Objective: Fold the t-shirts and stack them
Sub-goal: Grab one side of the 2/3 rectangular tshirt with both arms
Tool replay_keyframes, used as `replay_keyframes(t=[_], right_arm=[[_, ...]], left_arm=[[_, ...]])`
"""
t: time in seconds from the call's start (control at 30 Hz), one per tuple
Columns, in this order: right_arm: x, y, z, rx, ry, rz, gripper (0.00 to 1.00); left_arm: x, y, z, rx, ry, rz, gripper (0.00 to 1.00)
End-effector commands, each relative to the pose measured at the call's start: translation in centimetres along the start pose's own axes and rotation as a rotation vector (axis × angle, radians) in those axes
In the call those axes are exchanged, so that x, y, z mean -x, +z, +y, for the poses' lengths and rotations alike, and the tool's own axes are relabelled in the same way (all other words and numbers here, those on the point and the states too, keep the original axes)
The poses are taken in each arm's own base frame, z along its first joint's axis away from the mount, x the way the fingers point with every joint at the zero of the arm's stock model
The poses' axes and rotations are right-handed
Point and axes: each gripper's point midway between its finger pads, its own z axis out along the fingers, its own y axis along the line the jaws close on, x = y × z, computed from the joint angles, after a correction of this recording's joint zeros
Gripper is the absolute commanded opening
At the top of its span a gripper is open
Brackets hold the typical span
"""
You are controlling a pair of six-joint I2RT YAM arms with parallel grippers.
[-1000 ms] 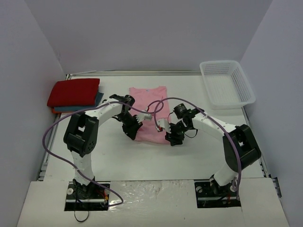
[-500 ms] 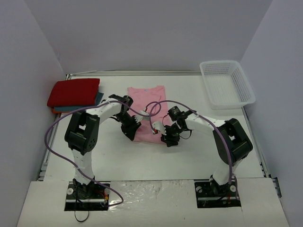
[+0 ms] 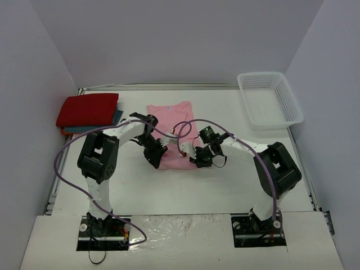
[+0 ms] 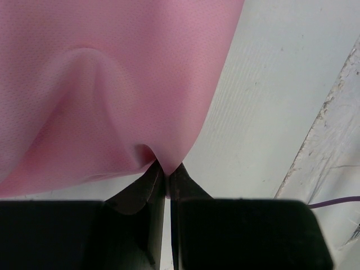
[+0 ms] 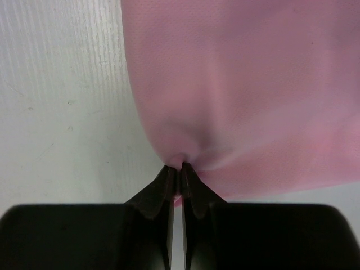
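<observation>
A light pink t-shirt (image 3: pixel 171 125) lies as a long strip in the middle of the table. My left gripper (image 3: pixel 157 160) is shut on its near left corner, and the cloth (image 4: pixel 112 101) puckers at the pinch (image 4: pixel 165 169). At the near right corner my right gripper (image 3: pixel 197 158) is shut on the pink cloth (image 5: pixel 247 90), pinched right at the fingertips (image 5: pixel 180 167). A bright red folded t-shirt (image 3: pixel 87 109) rests on a teal-blue one (image 3: pixel 117 117) at the far left.
A white mesh basket (image 3: pixel 269 99) stands at the far right corner. Purple cables (image 3: pixel 185 126) loop over the pink shirt between the two arms. The side walls close in on both sides of the table.
My right gripper has moved left onto the pink shirt's near right corner and shut on it. The shirt has shifted slightly left. The left gripper has kept its grip.
</observation>
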Motion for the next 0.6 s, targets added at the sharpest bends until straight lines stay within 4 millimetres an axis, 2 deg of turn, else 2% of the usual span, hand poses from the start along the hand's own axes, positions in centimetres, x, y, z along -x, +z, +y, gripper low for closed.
replay_keyframes(t=[0.0,0.27,0.4,0.57], right_arm=[[-2.4,-0.9,2.4,0.062,0.075,0.118,0.0],[0.6,-6.0,5.7,0.163,0.085,0.059,0.0],[1.5,-7.6,7.0,0.203,0.09,0.033,0.0],[2.3,-8.9,7.6,0.211,0.08,0.004,0.0]], left_arm=[[1.2,-1.9,-1.4,-0.006,0.059,-0.038,0.02],[0.4,-2.9,-3.5,-0.03,0.093,-0.04,0.02],[-0.4,-3.2,-5.4,-0.113,0.108,-0.026,0.02],[-1.1,-3.9,-7.7,-0.215,0.11,-0.004,0.02]])
